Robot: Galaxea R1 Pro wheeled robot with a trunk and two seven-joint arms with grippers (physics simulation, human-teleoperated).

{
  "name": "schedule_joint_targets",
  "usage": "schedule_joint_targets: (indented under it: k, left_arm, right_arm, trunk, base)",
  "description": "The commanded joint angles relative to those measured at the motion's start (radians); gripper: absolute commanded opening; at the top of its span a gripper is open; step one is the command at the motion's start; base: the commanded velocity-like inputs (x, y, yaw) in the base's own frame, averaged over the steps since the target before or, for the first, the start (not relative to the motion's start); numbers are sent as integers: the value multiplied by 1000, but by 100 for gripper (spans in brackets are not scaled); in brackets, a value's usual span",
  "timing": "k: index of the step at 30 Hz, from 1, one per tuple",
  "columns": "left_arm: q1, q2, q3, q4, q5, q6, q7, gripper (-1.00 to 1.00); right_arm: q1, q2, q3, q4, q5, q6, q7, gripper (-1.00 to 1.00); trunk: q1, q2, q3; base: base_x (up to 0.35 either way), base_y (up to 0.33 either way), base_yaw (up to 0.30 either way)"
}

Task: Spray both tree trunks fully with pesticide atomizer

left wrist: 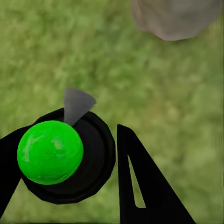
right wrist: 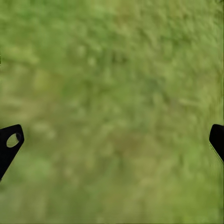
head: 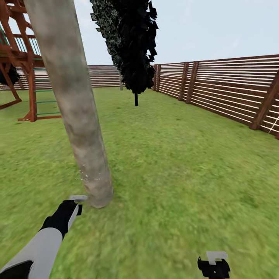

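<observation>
Green lawn (head: 174, 174) runs out to the brown slatted wooden fence (head: 232, 89) in the head view, and the pale grey-tan mottled tree trunk (head: 77, 112) rises just ahead of your left gripper (head: 76, 202). A small grey part of that gripper shows at its end, almost against the trunk's base. Your right gripper (head: 214, 263) hangs low, well apart from the trunk, with only grass under it.

Left wrist view: the black fingers (left wrist: 144, 186) are closed around the pesticide atomizer with its glossy green ball top, black round body and grey cone nozzle (left wrist: 58, 156). The cone points toward the trunk base (left wrist: 175, 18) ahead of the hand. The risk, I judge, is nudging the nozzle into the bark, which could twist the atomizer in your grip. Spraying only down here would also leave the upper trunk bare, so you would need to sweep upward.

Right wrist view: both fingertips (right wrist: 9, 142) sit at the far edges, spread wide, holding nothing over grass (right wrist: 112, 93). If you turn the base, that arm could clip the trunk.
</observation>
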Motion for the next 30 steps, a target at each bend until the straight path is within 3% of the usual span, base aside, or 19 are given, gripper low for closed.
schedule_joint_targets:
  k: [1, 9, 22, 30]
  left_arm:
    - [-1, 0, 3, -1, -6, 4, -1, -100]
    - [-1, 1, 3, -3, -6, 4, -1, -100]
    - [-1, 1, 2, -3, -6, 4, -1, -100]
    - [-1, 0, 3, -6, -6, 4, -1, -100]
  right_arm:
    - [-1, 0, -8, 1, 10, -4, -2, 100]
    - [-1, 1, -8, 1, 10, -4, -2, 100]
    - [-1, 1, -8, 1, 10, -4, -2, 100]
    - [-1, 1, -8, 1, 10, -4, -2, 100]
  trunk:
    - [0, 0, -1]
    - [0, 0, -1]
    - [0, 0, -1]
    - [0, 0, -1]
  base:
    - [165, -245, 277]
    - [191, -231, 276]
    - [34, -264, 37]
    - [77, -269, 247]
